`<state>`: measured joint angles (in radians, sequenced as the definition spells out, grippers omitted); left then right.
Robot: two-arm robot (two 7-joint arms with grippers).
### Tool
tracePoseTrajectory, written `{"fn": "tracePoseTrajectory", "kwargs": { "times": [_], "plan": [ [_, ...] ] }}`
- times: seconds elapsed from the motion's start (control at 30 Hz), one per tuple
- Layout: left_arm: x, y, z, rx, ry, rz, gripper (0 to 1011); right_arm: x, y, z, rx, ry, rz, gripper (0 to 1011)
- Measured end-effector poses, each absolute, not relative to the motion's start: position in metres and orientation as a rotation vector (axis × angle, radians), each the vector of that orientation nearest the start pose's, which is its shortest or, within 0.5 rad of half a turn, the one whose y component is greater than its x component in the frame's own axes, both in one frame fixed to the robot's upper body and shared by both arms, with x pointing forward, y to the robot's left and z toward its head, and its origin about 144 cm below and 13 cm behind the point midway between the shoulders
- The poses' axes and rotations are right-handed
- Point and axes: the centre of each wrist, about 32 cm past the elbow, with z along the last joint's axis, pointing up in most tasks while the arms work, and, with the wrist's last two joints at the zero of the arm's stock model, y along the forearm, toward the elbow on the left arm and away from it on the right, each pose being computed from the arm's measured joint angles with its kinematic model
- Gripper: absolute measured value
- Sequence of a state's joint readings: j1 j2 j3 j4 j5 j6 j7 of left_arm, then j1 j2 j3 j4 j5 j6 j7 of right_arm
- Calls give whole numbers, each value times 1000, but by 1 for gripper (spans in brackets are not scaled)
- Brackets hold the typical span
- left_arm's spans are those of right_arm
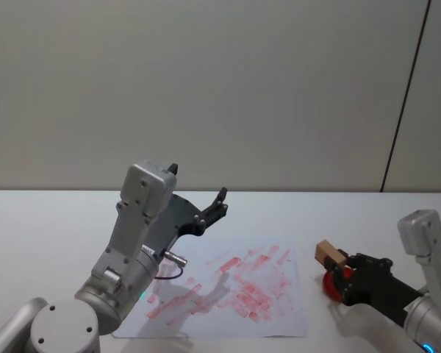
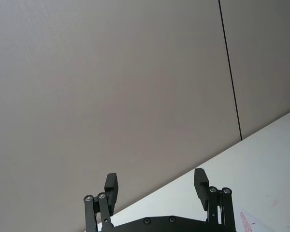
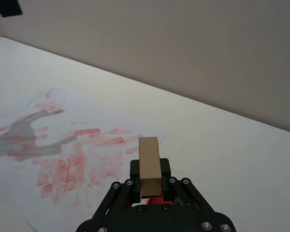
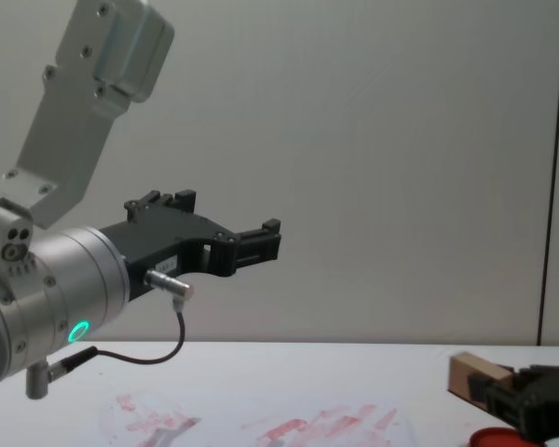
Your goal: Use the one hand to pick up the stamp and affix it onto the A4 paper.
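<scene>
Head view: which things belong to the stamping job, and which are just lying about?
Job: stamp, held in the shut right gripper; A4 paper, smeared red.
Lying about: red ink pad under the right gripper; left gripper, open, raised in the air.

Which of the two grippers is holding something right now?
The right gripper: its fingers are shut on the wooden stamp, low beside the A4 paper. The left gripper is raised, its fingers open and empty.

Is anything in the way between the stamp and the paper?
Nothing visible. The right gripper holds the stamp beside the right edge of the A4 paper; the left gripper hangs open, high above it.
</scene>
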<state>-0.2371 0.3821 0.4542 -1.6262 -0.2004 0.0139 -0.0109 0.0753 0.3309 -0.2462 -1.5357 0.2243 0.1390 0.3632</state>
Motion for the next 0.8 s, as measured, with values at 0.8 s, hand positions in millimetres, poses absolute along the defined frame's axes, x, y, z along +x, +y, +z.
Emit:
{"fn": "tracePoseTrajectory", "kwargs": {
  "times": [0.8],
  "plan": [
    [492,198,1204,61,-268,1124,1002,454,-228,1135,-229,71,-858,216]
  ]
}}
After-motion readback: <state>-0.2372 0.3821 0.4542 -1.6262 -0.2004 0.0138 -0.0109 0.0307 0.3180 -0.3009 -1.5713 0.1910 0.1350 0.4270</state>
